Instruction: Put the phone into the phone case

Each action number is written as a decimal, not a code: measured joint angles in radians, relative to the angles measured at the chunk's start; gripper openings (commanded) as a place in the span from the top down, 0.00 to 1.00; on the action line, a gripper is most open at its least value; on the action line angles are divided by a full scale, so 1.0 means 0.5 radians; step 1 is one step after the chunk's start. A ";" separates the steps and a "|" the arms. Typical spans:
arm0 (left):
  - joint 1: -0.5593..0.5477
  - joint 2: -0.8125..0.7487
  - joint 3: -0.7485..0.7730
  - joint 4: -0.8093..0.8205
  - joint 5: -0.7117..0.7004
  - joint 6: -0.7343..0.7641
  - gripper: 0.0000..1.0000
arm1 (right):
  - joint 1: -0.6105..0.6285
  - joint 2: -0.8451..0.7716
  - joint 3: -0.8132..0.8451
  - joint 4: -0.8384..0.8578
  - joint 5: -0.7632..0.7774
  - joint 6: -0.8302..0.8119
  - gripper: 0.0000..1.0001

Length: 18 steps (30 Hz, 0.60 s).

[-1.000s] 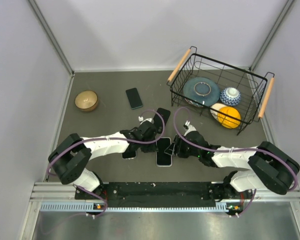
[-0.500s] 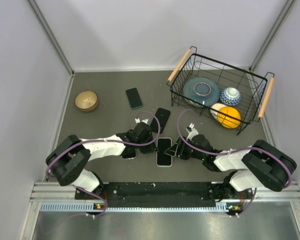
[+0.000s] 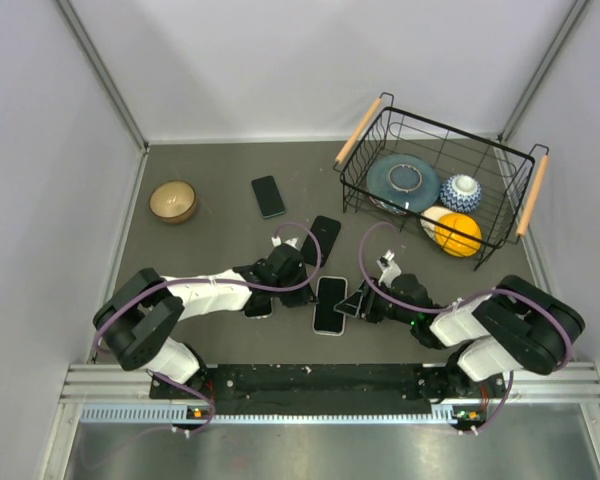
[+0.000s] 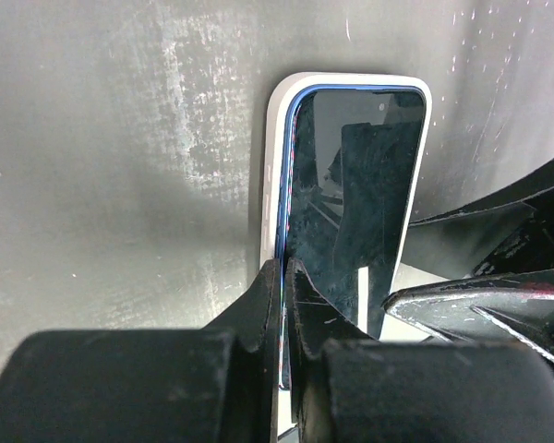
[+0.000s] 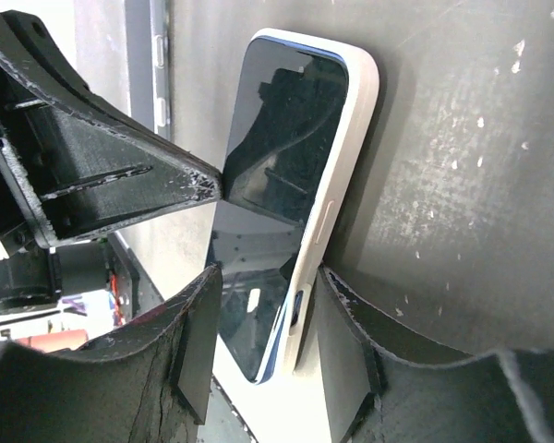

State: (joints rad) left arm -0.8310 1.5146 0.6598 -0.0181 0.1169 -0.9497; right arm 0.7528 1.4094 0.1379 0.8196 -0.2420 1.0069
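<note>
Front-centre on the worktop (image 3: 220,200): phone (image 4: 351,185) lying in the white phone case (image 4: 270,175), blue rim showing along the left wall. Left hand (image 4: 283,272) has come off the screen, tips now pressed together on that rim. Right hand (image 5: 268,277) narrowing astride the right wall; pinching or not, we cannot tell. We judge seating nearly complete.
</note>
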 measured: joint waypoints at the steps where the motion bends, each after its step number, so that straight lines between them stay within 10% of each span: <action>1: 0.002 0.000 0.000 0.000 0.001 0.000 1.00 | -0.007 0.024 -0.006 0.039 -0.014 0.009 0.54; 9: 0.027 -0.005 -0.019 0.024 0.043 -0.013 1.00 | -0.048 0.329 -0.067 0.530 -0.148 0.143 0.57; 18: 0.031 -0.034 -0.050 0.063 0.046 -0.035 0.87 | -0.103 0.522 -0.105 0.745 -0.218 0.306 1.00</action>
State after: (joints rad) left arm -0.8158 1.4975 0.6350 0.0135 0.1398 -0.9672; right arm 0.7013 1.6703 0.0856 1.1919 -0.3511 1.1599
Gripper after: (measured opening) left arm 0.043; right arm 0.109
